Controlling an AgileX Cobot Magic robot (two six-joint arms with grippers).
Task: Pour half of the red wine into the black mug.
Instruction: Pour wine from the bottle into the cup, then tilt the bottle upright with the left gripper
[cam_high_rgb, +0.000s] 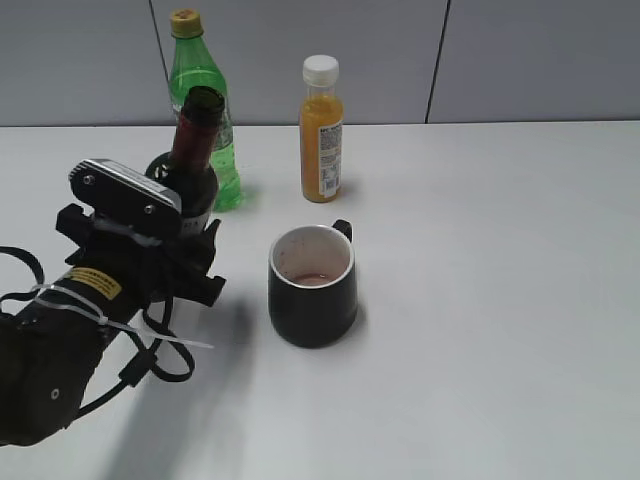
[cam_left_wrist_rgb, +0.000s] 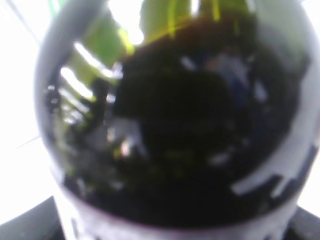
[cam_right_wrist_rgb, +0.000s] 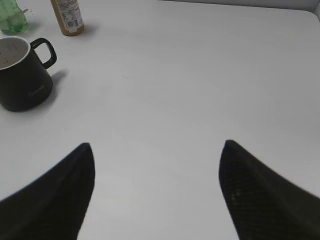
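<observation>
- Wine bottle (cam_high_rgb: 195, 165): dark green glass, long neck, open mouth with no stopper, held tilted in the left gripper. Dark red foil wraps the neck. In the left wrist view the bottle (cam_left_wrist_rgb: 170, 130) fills nearly the whole picture, blurred, with a pale label edge along its bottom.
- Left gripper (cam_high_rgb: 180, 255): black, set around the lower body of the wine bottle, which is held tilted between its jaws. The jaws stand wide at the bottle's width, closed on the glass.
- Black mug (cam_high_rgb: 312, 285): matte black, tapered, white rim, pale inside with a little reddish liquid at the bottom. Upright, near the left gripper on its right side, apart from the bottle. Small loop handle on the far side. Also seen far left and ahead of the right gripper (cam_right_wrist_rgb: 22, 72).
- Right gripper (cam_right_wrist_rgb: 155, 190): two dark fingers spread wide apart over bare table, nothing between them.
- Green plastic bottle (cam_high_rgb: 205, 120): yellow cap, just behind the wine bottle.
- Orange juice bottle (cam_high_rgb: 321, 130): white cap, beyond the mug.
</observation>
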